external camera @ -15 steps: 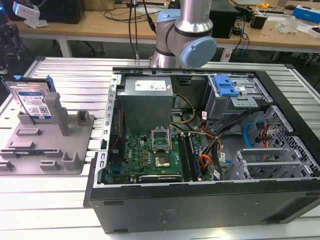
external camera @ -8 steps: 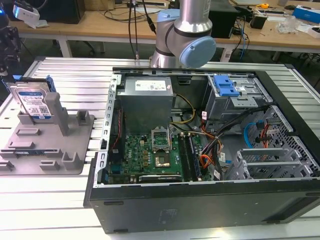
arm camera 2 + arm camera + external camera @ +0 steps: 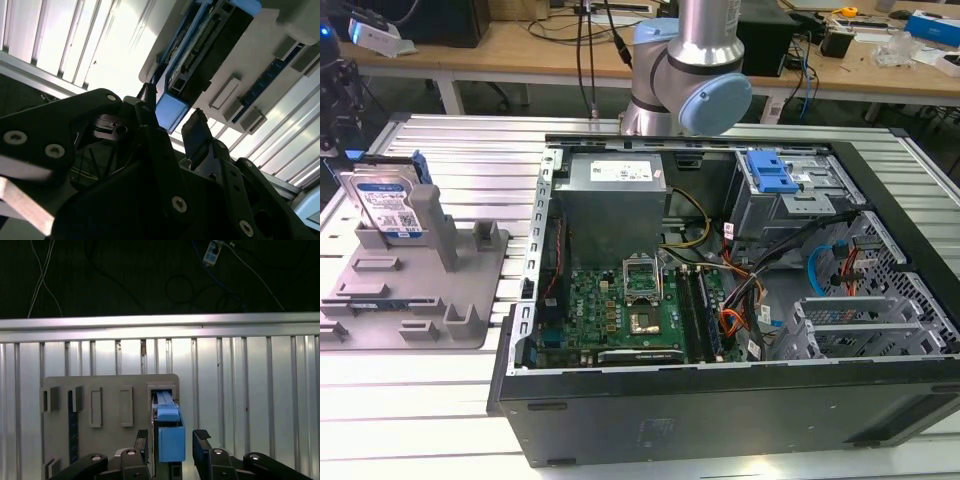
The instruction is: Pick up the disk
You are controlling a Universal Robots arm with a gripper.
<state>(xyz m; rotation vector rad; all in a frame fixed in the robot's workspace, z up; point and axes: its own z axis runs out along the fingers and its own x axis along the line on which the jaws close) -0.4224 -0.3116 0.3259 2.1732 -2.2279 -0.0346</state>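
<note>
Your disk (image 3: 392,205) stands on edge in the grey stand (image 3: 430,300) at the exterior view's left, beside the open computer case (image 3: 720,400). In the first wrist view the gripper (image 3: 171,437) is spread, its fingers (image 3: 201,440) flanking the disk's blue end, seemingly without touching.

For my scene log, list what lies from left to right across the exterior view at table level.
Disk standing upright in the grey stand → then, inside the open computer case: power supply → blue drive-bay latch → metal drive cage.
</note>
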